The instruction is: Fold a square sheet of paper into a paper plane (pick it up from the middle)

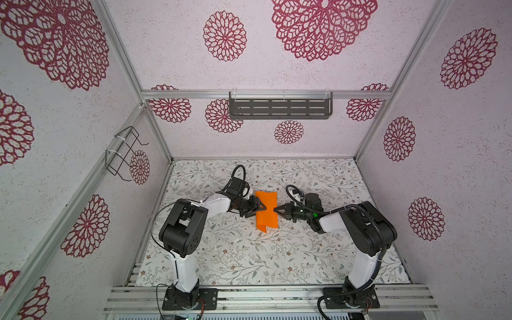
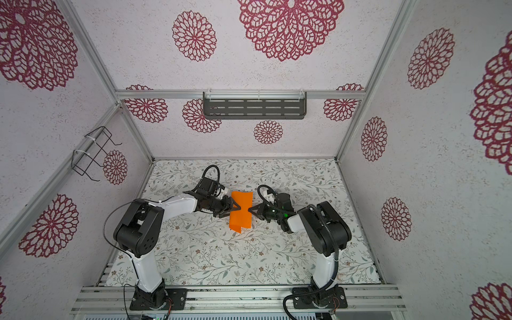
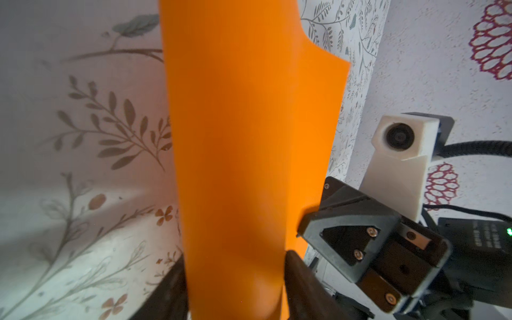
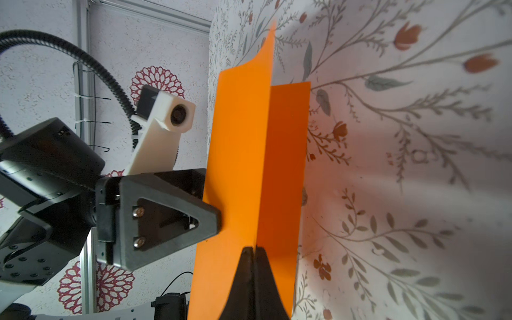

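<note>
The square sheet of paper (image 1: 267, 214) (image 2: 240, 219) is bright orange and is held above the table between both grippers, bent lengthwise. My right gripper (image 1: 275, 210) (image 2: 250, 209) (image 4: 254, 249) is shut on the sheet's right edge at the crease. My left gripper (image 1: 259, 212) (image 2: 232, 212) (image 3: 235, 291) stands open, its fingers (image 3: 302, 279) apart on either side of the sheet (image 3: 249, 138). In the right wrist view one left finger (image 4: 194, 219) lies against the sheet (image 4: 238, 166). No paper plane is in view.
The floral table cover (image 1: 249, 257) lies below the sheet. A dark slotted shelf (image 1: 279, 108) hangs on the back wall and a wire rack (image 1: 124, 152) on the left wall. Aluminium rails (image 1: 268, 299) run along the front, where both arm bases are bolted.
</note>
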